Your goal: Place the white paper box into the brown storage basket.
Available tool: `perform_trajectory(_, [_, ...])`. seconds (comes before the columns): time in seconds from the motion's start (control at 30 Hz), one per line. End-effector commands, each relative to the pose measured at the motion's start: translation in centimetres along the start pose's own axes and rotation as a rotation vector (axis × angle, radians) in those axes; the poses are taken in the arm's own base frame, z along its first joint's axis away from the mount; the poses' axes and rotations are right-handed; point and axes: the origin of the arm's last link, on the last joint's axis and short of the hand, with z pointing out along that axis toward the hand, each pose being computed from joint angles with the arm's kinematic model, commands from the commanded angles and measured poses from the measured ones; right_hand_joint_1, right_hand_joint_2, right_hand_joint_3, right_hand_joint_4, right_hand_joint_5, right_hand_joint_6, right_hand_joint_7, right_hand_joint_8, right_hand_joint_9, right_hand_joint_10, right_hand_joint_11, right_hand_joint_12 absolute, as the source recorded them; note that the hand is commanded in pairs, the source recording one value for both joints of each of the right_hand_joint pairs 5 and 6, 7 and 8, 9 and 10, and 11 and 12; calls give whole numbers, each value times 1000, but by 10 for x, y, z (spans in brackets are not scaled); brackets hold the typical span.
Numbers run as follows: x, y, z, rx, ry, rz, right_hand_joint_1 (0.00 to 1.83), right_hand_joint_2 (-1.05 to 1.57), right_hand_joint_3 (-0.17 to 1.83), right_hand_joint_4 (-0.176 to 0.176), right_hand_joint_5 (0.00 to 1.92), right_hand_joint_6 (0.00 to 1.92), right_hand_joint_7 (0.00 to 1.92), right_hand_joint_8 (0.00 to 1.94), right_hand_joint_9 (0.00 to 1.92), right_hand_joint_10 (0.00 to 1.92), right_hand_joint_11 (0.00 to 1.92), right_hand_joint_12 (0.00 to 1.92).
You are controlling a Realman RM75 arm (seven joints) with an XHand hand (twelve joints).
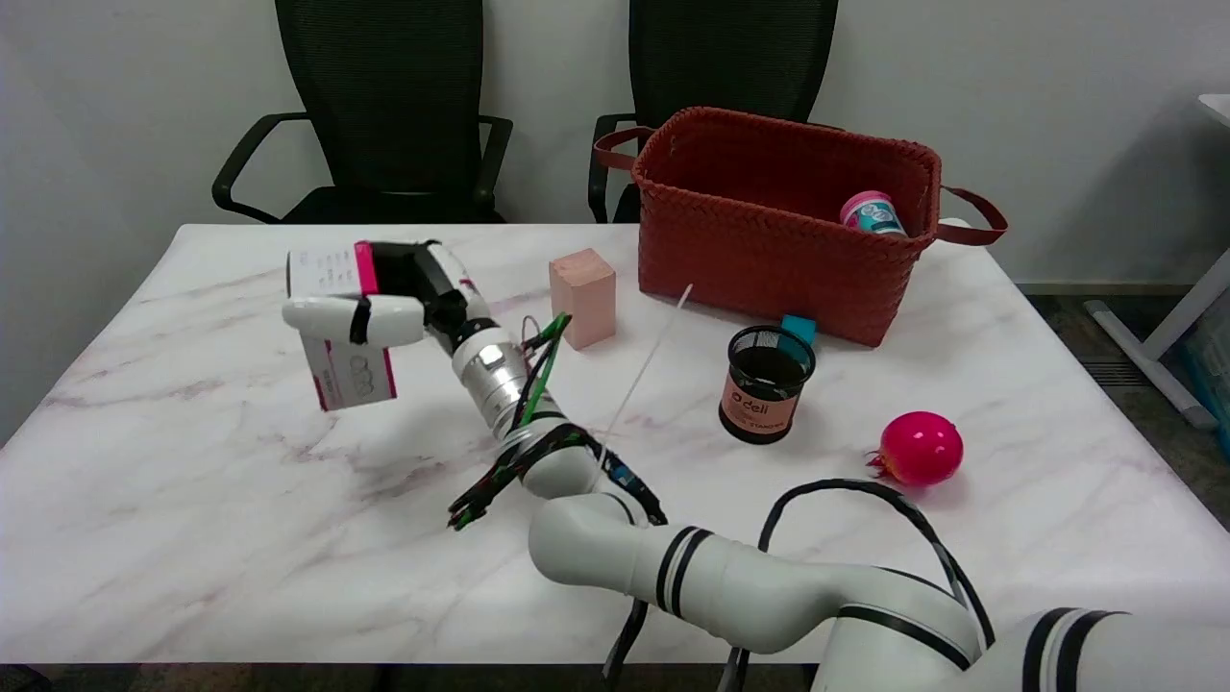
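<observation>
A white paper box (338, 327) with pink edges is held above the left part of the table, tilted. My right hand (389, 298) grips it from the right, a white finger across its front. The arm reaches in from the lower right. The brown woven storage basket (769, 245) stands at the back right of the table, well to the right of the hand and box. A pink-and-teal can (871, 213) lies inside the basket at its right end.
A pink block (582, 296) stands between the hand and the basket. A black mesh cup (766, 383) and a small blue block (798, 329) sit in front of the basket. A pink ball (921, 448) lies at the right. Two black chairs stand behind the marble table (192, 500).
</observation>
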Motion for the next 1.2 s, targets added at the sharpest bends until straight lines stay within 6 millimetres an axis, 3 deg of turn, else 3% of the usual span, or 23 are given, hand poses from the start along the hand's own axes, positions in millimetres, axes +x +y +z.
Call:
perform_trajectory(0.03, [74,-60,-3,226,150,-109,1301,1303,521,0,1920,1920,1572,1572,1391,1391,1251,1251])
perform_trajectory(0.27, [126,-91,-2,300,243,-181,1292,1335,517,0,1920,1920,1576,1576,1397,1397,1258,1258])
perform_trajectory(0.83, [230,-171,9,422,459,-355,1271,1378,515,0,1884,1884,1563,1563,1398,1398,1253,1253])
perform_trajectory(0.97, [253,-181,16,388,514,-405,1274,1364,522,0,1886,1886,1563,1563,1396,1396,1252,1252])
perform_trajectory(1.2, [292,-176,34,274,609,-458,1277,1302,540,0,1787,1787,1561,1561,1390,1390,1242,1242])
